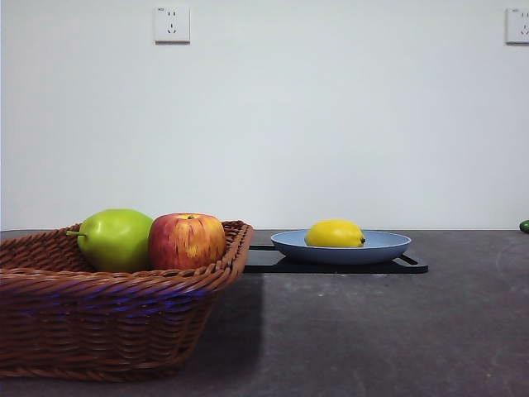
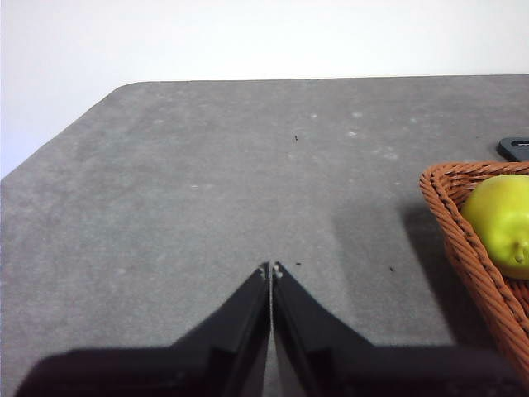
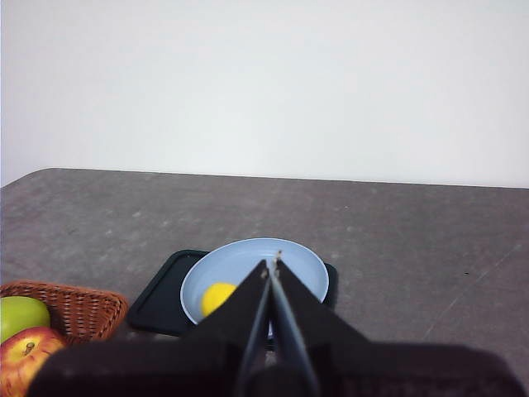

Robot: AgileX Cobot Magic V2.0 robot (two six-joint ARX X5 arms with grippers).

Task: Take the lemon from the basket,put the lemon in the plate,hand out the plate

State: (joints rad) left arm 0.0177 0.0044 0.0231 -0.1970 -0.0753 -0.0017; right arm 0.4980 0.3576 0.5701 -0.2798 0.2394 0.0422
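The yellow lemon (image 1: 335,234) lies in the light-blue plate (image 1: 388,246), which rests on a flat black tray (image 1: 264,260). In the right wrist view the lemon (image 3: 216,296) sits toward one side of the plate (image 3: 297,277), and my right gripper (image 3: 272,263) hovers well above it, shut and empty. The brown wicker basket (image 1: 107,322) stands at the left front. My left gripper (image 2: 271,270) is shut over bare table beside the basket's rim (image 2: 450,227). Neither arm shows in the front view.
A green pear-like fruit (image 1: 116,239) and a red-yellow apple (image 1: 188,241) sit in the basket. A small green thing (image 1: 524,226) peeks in at the right edge. Wall sockets (image 1: 172,24) hang on the white wall behind.
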